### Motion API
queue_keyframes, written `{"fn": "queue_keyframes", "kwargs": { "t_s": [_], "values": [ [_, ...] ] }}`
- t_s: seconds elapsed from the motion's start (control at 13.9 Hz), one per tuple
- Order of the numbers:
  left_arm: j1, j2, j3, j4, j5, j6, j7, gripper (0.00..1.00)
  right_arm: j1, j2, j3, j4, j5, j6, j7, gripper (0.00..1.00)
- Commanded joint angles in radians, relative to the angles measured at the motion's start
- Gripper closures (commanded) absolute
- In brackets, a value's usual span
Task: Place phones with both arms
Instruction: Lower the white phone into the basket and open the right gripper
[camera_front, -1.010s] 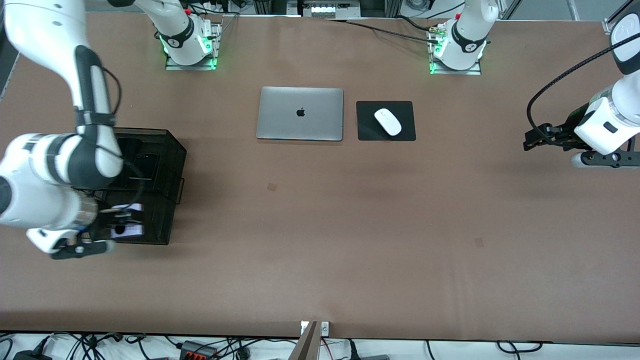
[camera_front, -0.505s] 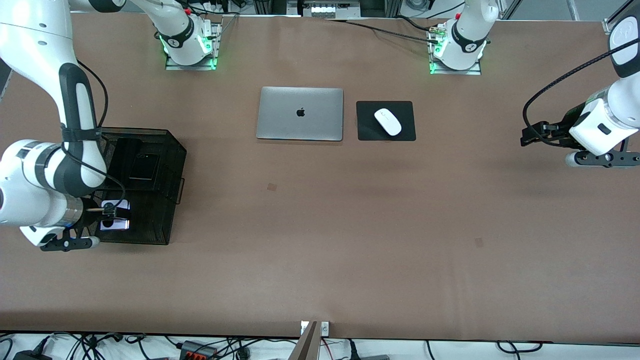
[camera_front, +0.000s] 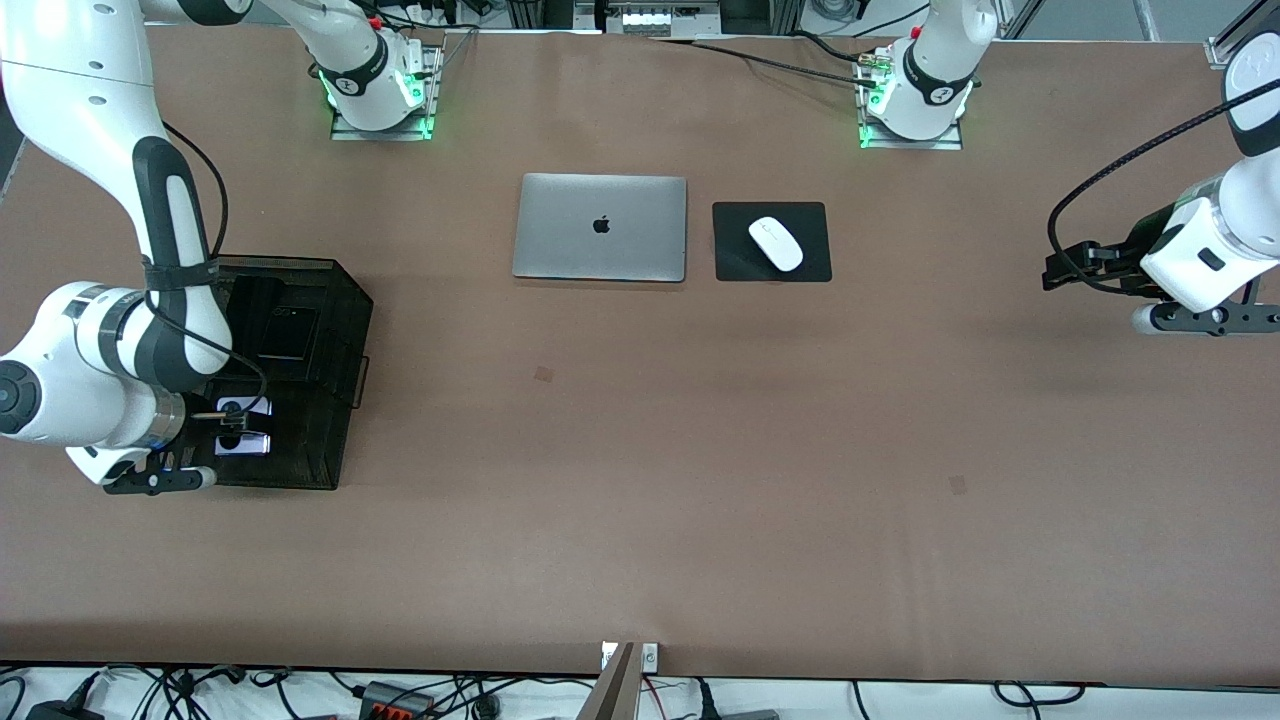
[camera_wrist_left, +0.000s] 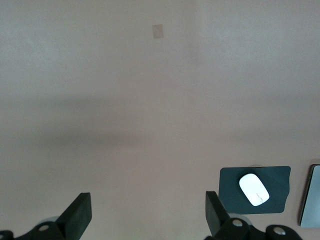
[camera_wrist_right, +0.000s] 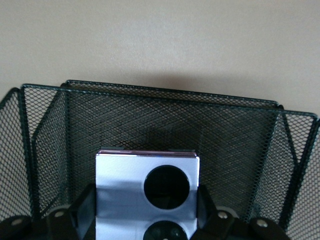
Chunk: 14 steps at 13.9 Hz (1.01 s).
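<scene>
Black mesh basket at the right arm's end of the table receives the last phone.
Right gripper, inside the basket, clamps the lavender-white phone and must lower and release; two black phones lie in it already; left gripper waits, spread empty.

Even, bright overhead light fills the front view, with no glare on the brown table. Soft, wide shadow bands cross the middle of the frame. Green lamps glow at both arm bases along the top. The left wrist view looks pale and washed out, with a faint grey shadow band across its middle. The right wrist view is sharp on the mesh basket, darker inside it.
</scene>
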Motion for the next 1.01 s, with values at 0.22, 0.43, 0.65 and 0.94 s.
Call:
{"fn": "queue_keyframes", "kwargs": {
  "t_s": [0.22,0.43,0.65,0.94],
  "values": [
    [-0.001,0.026,0.002,0.044,0.019,-0.045,0.011,0.00,-0.007,-0.070,0.013,-0.017,0.002,0.004,-0.004,0.00],
    [0.000,0.024,0.002,0.047,0.019,-0.041,0.012,0.00,0.001,-0.145,0.014,-0.017,0.002,-0.026,0.007,0.00],
    [-0.001,0.024,0.000,0.045,0.017,-0.042,0.009,0.00,0.001,-0.220,0.014,-0.016,0.004,-0.091,0.024,0.00],
    [0.005,0.026,0.005,0.045,0.017,-0.033,0.015,0.00,0.005,-0.310,0.014,0.021,-0.028,-0.201,0.074,0.00]
  ]
}}
